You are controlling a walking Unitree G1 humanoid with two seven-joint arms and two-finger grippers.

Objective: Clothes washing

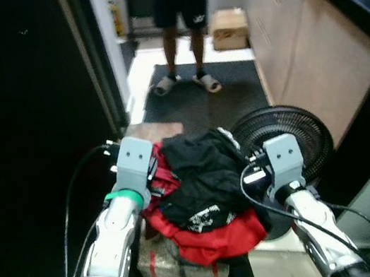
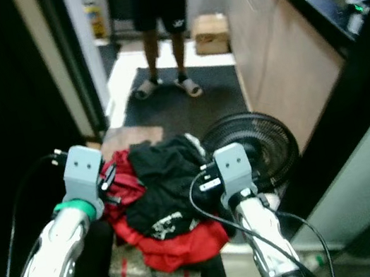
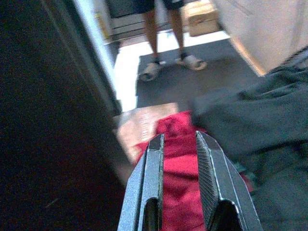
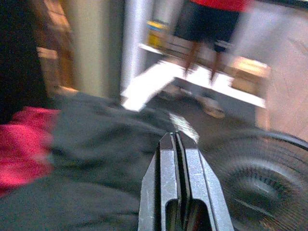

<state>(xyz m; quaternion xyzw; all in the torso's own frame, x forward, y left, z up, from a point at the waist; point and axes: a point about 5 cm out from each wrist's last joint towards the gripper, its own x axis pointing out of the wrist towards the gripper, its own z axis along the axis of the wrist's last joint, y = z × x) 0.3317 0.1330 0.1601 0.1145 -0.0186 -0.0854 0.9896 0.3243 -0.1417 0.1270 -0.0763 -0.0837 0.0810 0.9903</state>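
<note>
Left eye view shows the heap of red and black crumpled clothes (image 1: 198, 193) lying on a wrapped package between both arms, with the left claw (image 3: 179, 144) parted over red cloth, and the right claw (image 4: 178, 144) clenched and empty.

Silver arms (image 1: 110, 245), grey wrist blocks, black cables

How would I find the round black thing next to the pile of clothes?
Start at the long beige cabinet running down the robot's right side. On the floor at its near end lies a black fan, beside the heap of red and black clothes. It is the one round thing there, with a wire grille like a cage.
</note>
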